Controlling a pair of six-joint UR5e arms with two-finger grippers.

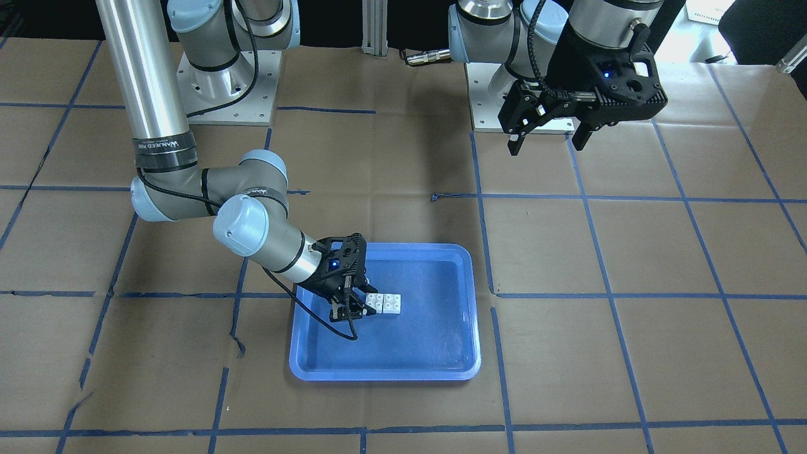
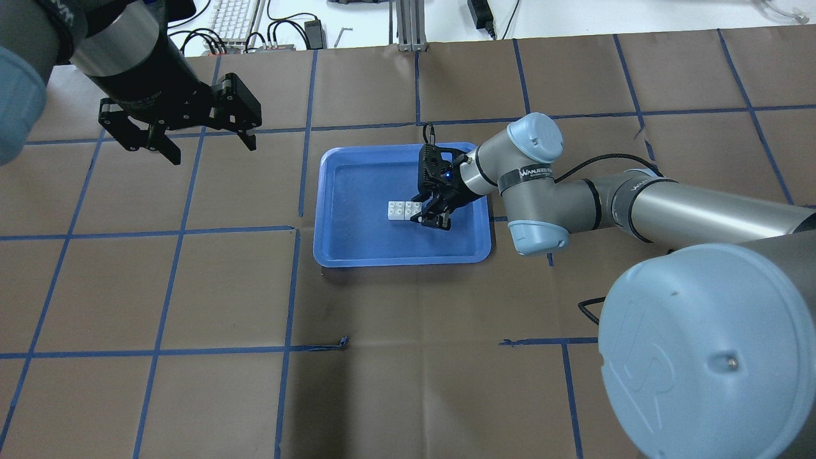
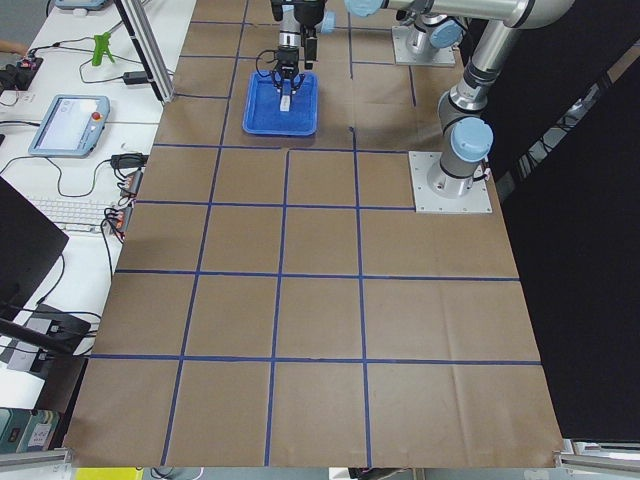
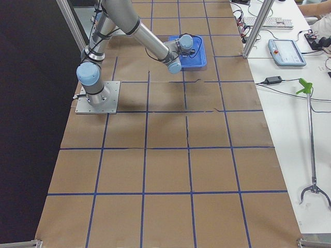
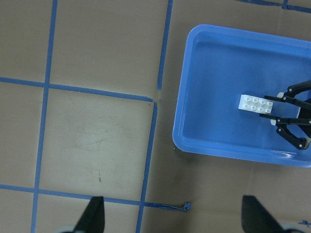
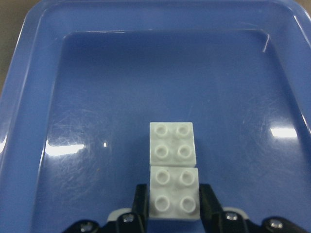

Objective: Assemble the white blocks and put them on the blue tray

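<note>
Right pincer (image 1: pixel 353 309) is sitting low inside the blue tray (image 1: pixel 384 375), coming in over the tray's right-hand rim as the overhead camera sees it. White blocks (image 2: pixel 404 210) are lying studs up on the tray floor, about mid-tray, side by side in a row with faces touching. Pincer is opening around the block nearest it (image 6: pixel 174 196): the wrist view is showing a finger (image 6: pixel 141 203) on each side. The other block (image 6: pixel 172 144) is sitting just beyond the fingertips, outside the grip. Can't tell whether the nearest one is resting on the floor or raised slightly. Left pincer (image 1: pixel 545 142) is hanging spread and empty above the brown-paper tabletop (image 1: pixel 630 252), well apart from the tray, off to its left in the overhead view.
</note>
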